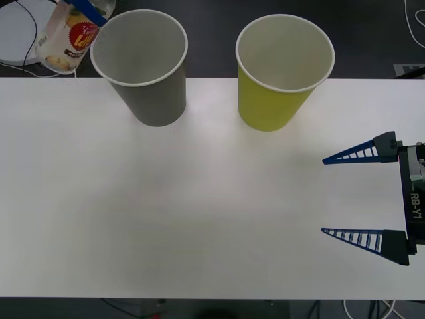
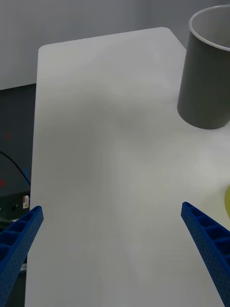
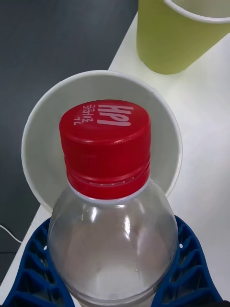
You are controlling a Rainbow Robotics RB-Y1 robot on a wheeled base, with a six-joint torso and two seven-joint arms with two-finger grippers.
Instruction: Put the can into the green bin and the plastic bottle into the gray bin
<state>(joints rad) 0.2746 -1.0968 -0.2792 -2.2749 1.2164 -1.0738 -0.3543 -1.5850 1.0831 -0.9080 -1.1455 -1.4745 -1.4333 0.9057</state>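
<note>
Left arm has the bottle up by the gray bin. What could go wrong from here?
1. In the left wrist view the plastic bottle's cap is over the gray bin's mouth; released off-centre, it may miss.
2. The left gripper holds it cap-first, so the cap could clip the rim and tip the bin.
3. The green bin stands close by; overshooting could nudge it.

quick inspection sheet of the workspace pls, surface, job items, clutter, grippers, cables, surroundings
Surface: white table, bare in the middle.
Job's things: gray bin and green bin upright at the far edge, apart; plastic bottle held, cap toward the gray bin's mouth. Can: nothing seen.
Clutter: nothing seen.
Grippers: left gripper shut on the bottle; right gripper open over the table's right side.
Cables: black cable beyond the far left edge.
Surroundings: dark floor.
</note>
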